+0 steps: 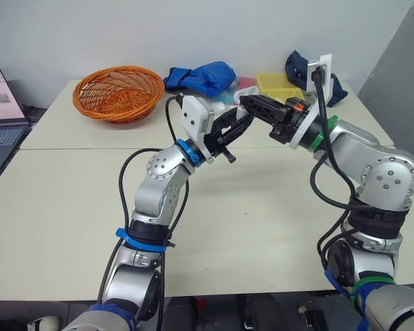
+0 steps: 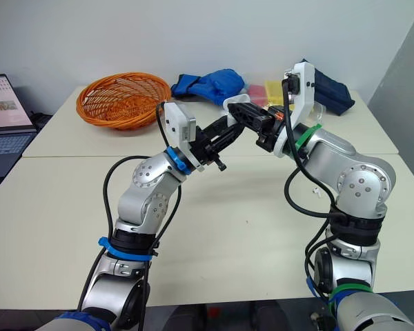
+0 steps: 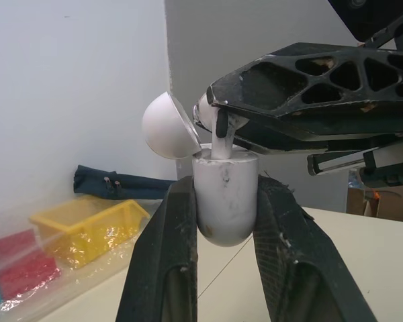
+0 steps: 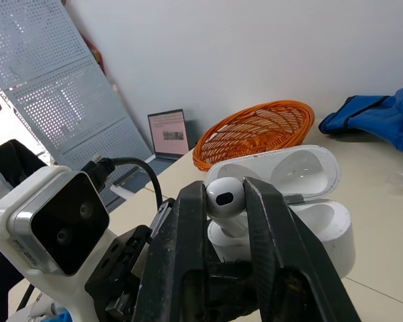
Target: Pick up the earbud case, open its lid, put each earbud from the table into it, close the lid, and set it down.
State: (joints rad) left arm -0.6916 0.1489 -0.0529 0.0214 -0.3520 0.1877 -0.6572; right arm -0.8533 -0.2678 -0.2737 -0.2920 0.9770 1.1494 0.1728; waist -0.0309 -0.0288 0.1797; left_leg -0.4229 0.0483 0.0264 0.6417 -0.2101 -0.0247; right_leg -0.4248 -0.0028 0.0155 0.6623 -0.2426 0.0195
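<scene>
Left wrist view: our left gripper (image 3: 225, 182) clamps the earbud case (image 3: 225, 204) by its lower body, mid-air over the table (image 1: 262, 207), lid (image 3: 166, 126) flipped open; right gripper (image 4: 223, 189) pinches an earbud (image 4: 224, 196) by its head, stem at the case mouth; we judge both light, hard, slick; grip the case low on its sides, clear of the lid.

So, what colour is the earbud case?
The earbud case is white; the left wrist view shows it best.
</scene>
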